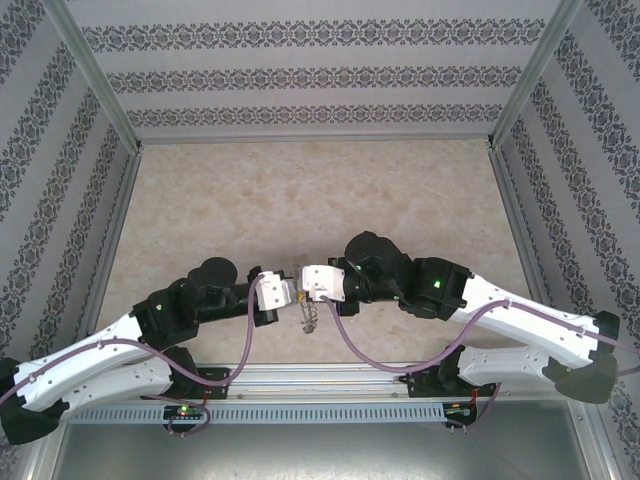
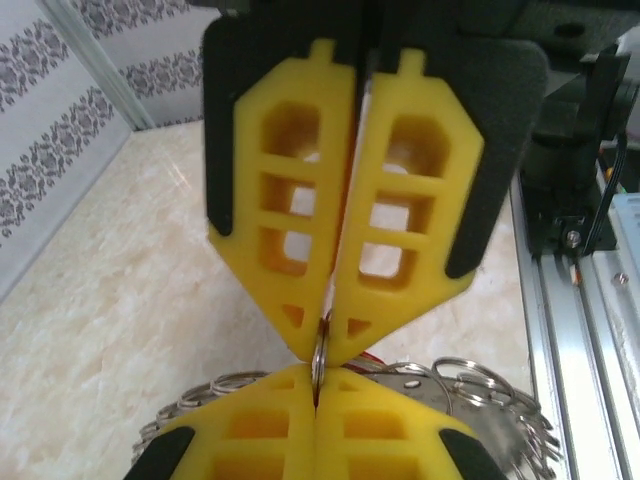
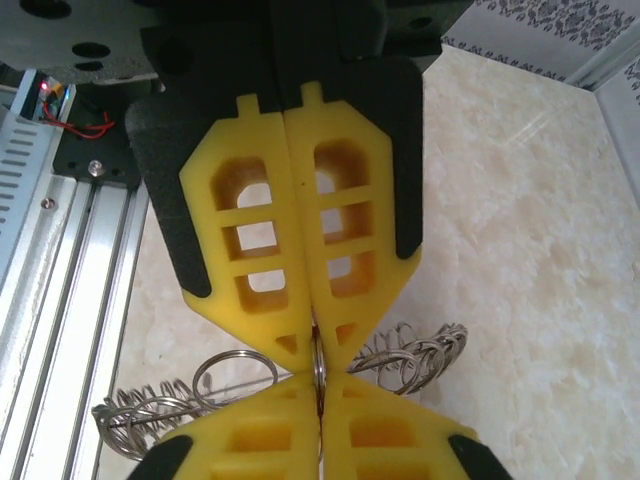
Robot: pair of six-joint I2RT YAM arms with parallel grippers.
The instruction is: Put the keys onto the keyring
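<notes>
Aluminium rail runs along the arm bases. Just beyond it the left gripper and right gripper meet tip to tip. Both are clamped shut on the keyring, which is held edge-on between the yellow fingers. Its wire loops fan out either side of the tips. Under and past the grippers lies a cream marbled tabletop. Farther off, the walls are papered in grey patterned bands, with metal posts at the corners.

Top looks down; close wrist views share keyring.
</notes>
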